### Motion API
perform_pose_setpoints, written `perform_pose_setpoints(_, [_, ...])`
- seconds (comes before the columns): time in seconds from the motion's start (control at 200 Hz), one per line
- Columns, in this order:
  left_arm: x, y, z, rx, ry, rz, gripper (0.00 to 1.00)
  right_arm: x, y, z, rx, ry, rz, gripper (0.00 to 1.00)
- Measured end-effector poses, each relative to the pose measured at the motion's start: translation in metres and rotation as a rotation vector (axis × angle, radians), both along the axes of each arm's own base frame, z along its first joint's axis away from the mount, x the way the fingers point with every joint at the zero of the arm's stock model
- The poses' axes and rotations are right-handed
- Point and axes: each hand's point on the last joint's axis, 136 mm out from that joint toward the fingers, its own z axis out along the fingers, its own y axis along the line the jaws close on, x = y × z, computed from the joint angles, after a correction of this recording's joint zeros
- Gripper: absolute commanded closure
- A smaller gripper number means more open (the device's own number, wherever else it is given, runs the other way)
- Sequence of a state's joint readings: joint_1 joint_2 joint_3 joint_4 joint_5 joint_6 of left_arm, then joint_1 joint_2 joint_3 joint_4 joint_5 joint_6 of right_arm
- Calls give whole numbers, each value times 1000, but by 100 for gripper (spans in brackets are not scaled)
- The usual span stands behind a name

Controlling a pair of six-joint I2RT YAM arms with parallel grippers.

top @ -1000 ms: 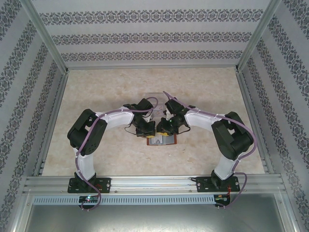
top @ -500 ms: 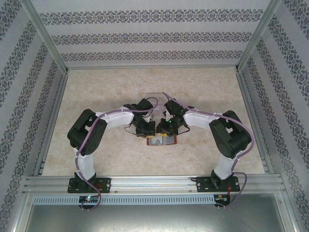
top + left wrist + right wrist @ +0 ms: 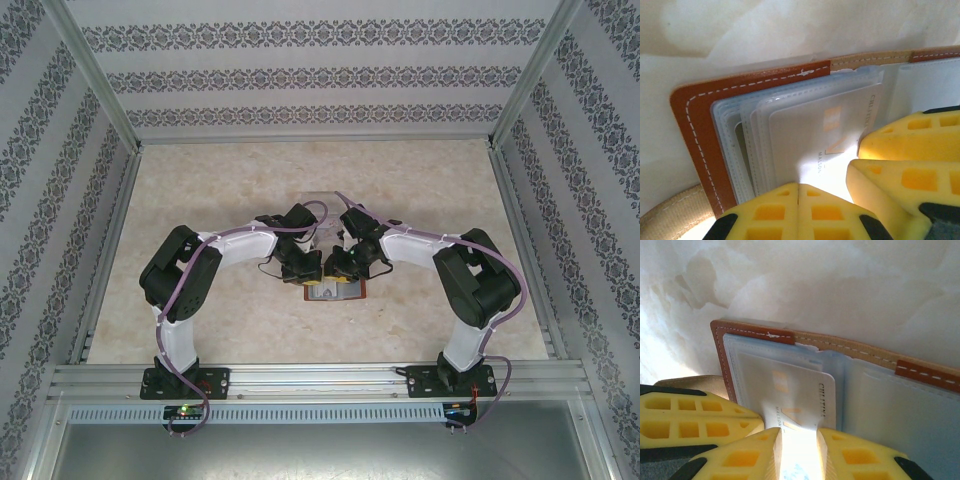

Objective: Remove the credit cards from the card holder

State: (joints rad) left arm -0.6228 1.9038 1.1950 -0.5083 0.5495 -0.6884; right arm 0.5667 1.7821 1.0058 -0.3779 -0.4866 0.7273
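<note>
Seen from above, both arms meet over the open card holder (image 3: 342, 293) in the middle of the bench (image 3: 230, 190), with the left gripper (image 3: 303, 270) and right gripper (image 3: 345, 268) side by side on it. At the left wrist, the left jaws are pressed together, tips down at the blue-grey pockets (image 3: 735, 145) beside a whitish credit card (image 3: 815, 135) (orange marks on it). At the right wrist, the right jaws stand slightly spread over that card's near end.
</note>
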Motion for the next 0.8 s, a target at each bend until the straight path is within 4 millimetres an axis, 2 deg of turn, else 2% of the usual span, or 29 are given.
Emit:
perform_pose_setpoints(0.28, [1, 1, 0, 7, -8, -4, 96, 0, 0, 1, -1, -3, -1, 62])
perform_pose_setpoints(0.799, [1, 5, 0, 28, -15, 2, 96, 0, -1, 10, 8, -16, -7, 59])
